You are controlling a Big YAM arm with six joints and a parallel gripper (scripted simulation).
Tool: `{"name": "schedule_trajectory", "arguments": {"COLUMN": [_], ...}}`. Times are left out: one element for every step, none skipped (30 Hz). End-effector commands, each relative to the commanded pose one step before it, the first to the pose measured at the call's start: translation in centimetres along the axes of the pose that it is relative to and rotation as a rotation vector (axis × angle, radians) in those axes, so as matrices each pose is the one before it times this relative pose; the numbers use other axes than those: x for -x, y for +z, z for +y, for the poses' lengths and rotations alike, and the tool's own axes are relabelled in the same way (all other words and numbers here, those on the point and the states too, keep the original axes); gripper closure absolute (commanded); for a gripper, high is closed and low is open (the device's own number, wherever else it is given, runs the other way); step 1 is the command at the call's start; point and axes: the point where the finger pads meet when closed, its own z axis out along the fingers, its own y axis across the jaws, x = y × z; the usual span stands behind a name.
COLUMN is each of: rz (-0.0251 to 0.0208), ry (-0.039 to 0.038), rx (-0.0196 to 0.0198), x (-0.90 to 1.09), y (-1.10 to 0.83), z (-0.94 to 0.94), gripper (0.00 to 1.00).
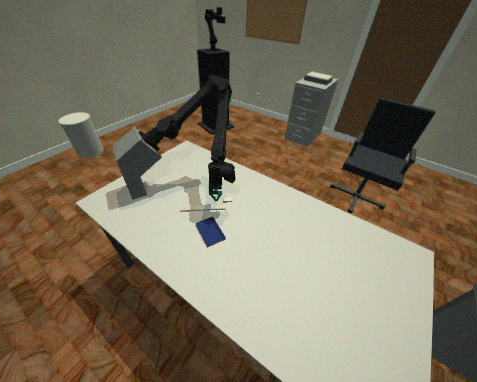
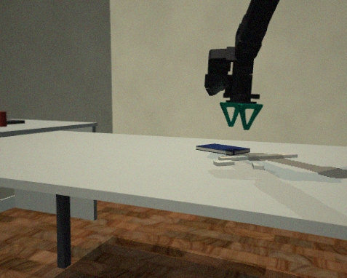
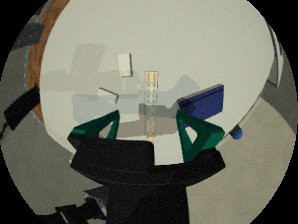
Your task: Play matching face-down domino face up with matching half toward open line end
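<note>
The domino line (image 1: 202, 209) (image 2: 230, 158) (image 3: 151, 79) lies flat and straight, face up, with orange pips at its far end in the wrist view; its near end is partly hidden by the gripper body. One blank white domino (image 2: 223, 163) (image 3: 124, 65) lies left of the line's far end in the wrist view. Another blank white domino (image 2: 257, 166) (image 3: 108, 95) lies nearer and turned at an angle, left of the line. My gripper (image 1: 215, 199) (image 2: 238, 127) (image 3: 147, 113) is open and empty, well above the table, with its green fingers either side of the line in the wrist view.
A blue book (image 1: 210, 232) (image 2: 221, 148) (image 3: 206, 104) lies on the opposite side of the line from the loose dominoes. A grey slanted panel (image 1: 136, 159) stands at the table's left. The arm's shadow falls over the line.
</note>
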Motion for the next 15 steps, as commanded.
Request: {"name": "schedule_trajectory", "arguments": {"rz": [-0.01051, 0.0, 0.0, 0.0, 0.0, 0.0, 0.0, 0.0, 0.0, 0.0, 0.0, 0.0, 0.0089, -0.00046, -0.00046], "ry": [-0.00415, 0.0, 0.0, 0.0, 0.0, 0.0, 0.0, 0.0, 0.0, 0.0, 0.0, 0.0, 0.05127, -0.00326, -0.00326], "rx": [-0.03042, 0.0, 0.0, 0.0, 0.0, 0.0, 0.0, 0.0, 0.0, 0.0, 0.0, 0.0, 0.00289, -0.00011, -0.00011], "x": [-2.461, -0.752, -0.752, -0.752, -0.752, 0.0, 0.0, 0.0, 0.0, 0.0, 0.0, 0.0, -1.521, -0.649, -0.648], "y": [-3.512, -0.619, -0.619, -0.619, -0.619, 0.0, 0.0, 0.0, 0.0, 0.0, 0.0, 0.0, -0.029, -0.731, -0.732], "z": [0.049, 0.227, 0.227, 0.227, 0.227, 0.0, 0.0, 0.0, 0.0, 0.0, 0.0, 0.0, 0.41, 0.172, 0.174], "gripper": [0.06, 0.06, 0.06, 0.06, 0.06, 0.06, 0.06, 0.06, 0.06, 0.06, 0.06, 0.06, 0.06, 0.06, 0.06]}}
